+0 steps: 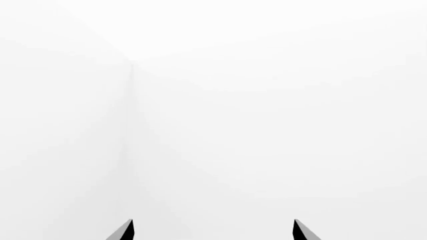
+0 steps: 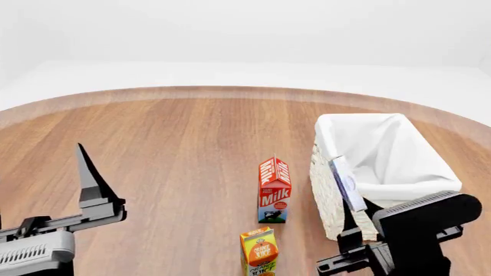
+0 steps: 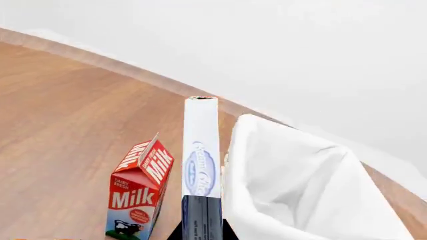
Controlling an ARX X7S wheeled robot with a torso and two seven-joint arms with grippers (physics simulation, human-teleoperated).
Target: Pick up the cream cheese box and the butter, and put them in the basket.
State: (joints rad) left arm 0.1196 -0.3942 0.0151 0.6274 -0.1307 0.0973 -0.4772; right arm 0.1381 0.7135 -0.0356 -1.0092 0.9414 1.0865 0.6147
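My right gripper (image 3: 201, 234) is shut on the cream cheese box (image 3: 201, 155), a flat blue-and-white box held upright and edge-on. In the head view the box (image 2: 345, 183) hangs at the near left wall of the white lined basket (image 2: 399, 172), level with its rim. The basket also shows in the right wrist view (image 3: 293, 185), just beside the box. My left gripper (image 1: 213, 231) is open and empty, raised at the head view's lower left (image 2: 86, 184) and facing only white wall. The butter is out of view.
A red milk carton (image 2: 274, 190) stands just left of the basket, also in the right wrist view (image 3: 137, 195). An orange juice carton (image 2: 259, 250) stands nearer to me. The round wooden table (image 2: 169, 149) extends left and back.
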